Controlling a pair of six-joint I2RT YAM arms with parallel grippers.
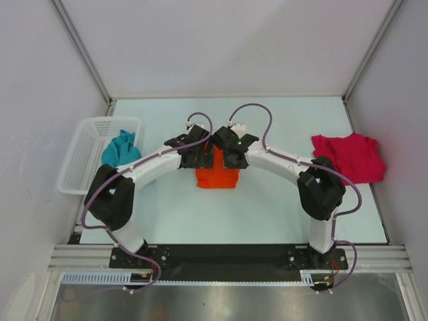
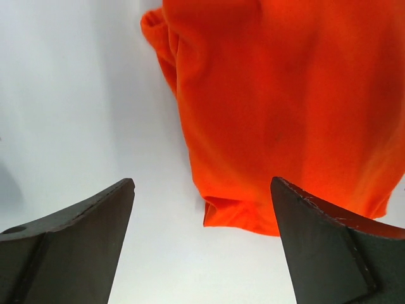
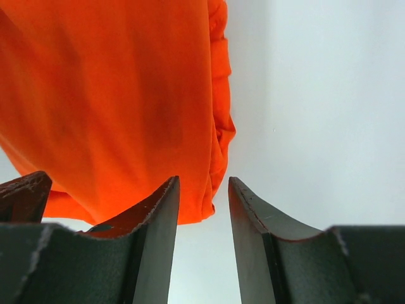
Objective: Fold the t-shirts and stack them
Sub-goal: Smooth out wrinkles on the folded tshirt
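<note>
Mint-white bench (image 1: 267, 214) fills the floor of a white-walled booth, and everything else sits on it. Two white arms with black joints reach in from the near edge, the left arm (image 1: 144, 167) and the right arm (image 1: 287, 164) bending towards each other until their wrists meet over the middle of the bench.

The red t-shirt (image 1: 349, 156) is the largest piece of cloth. It lies crumpled and unfolded near the right edge, well apart from both grippers. A white mesh basket (image 1: 77, 160) stands at the left edge, tilted with its long side running away from the arms. The orange t-shirt (image 1: 215, 179) lies at the centre, folded into a compact block; its near half shows below the two wrists and the rest is hidden under them. The teal t-shirt (image 1: 120, 148) is bunched in the basket's right-hand side, spilling over the rim.

The left gripper (image 2: 202, 183) stands wide apart above the bench with nothing between its dark fingers (image 2: 82, 234). The lower left corner of the orange t-shirt shows in the gap, nearer the right-hand finger. The right gripper (image 3: 202, 183) is about a third open, with a narrow gap. Through it only bare bench and the folded right edge of the orange cloth show, and nothing is pinched. Whether either gripper's tips touch the cloth cannot be told.
</note>
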